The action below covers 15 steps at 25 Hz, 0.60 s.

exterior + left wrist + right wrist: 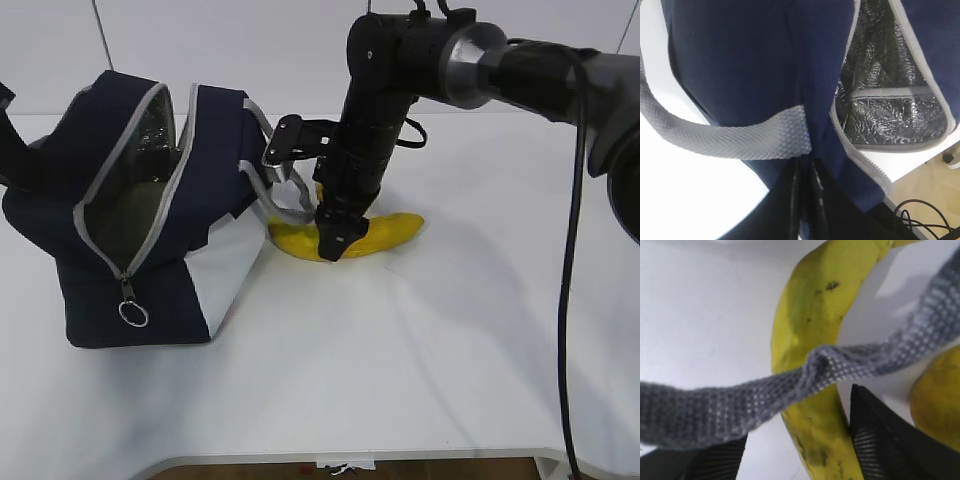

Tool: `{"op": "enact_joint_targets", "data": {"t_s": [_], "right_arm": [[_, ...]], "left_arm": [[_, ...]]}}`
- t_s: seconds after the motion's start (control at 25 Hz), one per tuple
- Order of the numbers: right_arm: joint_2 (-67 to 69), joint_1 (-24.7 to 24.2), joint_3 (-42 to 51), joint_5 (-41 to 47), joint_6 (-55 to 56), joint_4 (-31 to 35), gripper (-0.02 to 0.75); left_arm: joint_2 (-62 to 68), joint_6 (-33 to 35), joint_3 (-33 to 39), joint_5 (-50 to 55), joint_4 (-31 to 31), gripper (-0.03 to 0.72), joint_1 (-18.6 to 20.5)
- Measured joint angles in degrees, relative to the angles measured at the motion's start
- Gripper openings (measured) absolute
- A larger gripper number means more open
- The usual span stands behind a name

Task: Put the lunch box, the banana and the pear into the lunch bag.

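Note:
The navy lunch bag (pixel 150 230) stands at the left with its zipped top open. My left gripper (pixel 807 175) is shut on a fold of the bag's navy fabric just below a grey handle (pixel 740 137). The yellow banana (pixel 390 230) lies on the table right of the bag. My right gripper (pixel 335 238) is open and straddles the banana (pixel 810 325). Its right finger (pixel 885 440) is against the peel, while the left finger (pixel 715 462) stands apart. The pear (pixel 937 407) lies just outside the right finger. The lunch box is out of view.
A grey bag handle (pixel 790 387) drapes across the banana just in front of my right fingers. The bag's silver lining (pixel 885 95) shows through the opening. A zipper pull ring (pixel 132 313) hangs at the bag's front. The white table (pixel 420 360) ends near the bottom.

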Motion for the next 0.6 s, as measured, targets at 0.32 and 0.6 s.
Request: {"op": "enact_joint_targets", "data": {"t_s": [0.32,0.6], "right_arm": [[0.0,0.0,0.0,0.0,5.69,0.62,0.489],[0.0,0.0,0.0,0.0,8.96,2.18,0.489]], "left_arm": [[0.0,0.0,0.0,0.0,0.84,-0.004,0.0],[0.0,0.0,0.0,0.0,1.07,-0.004,0.0]]}}
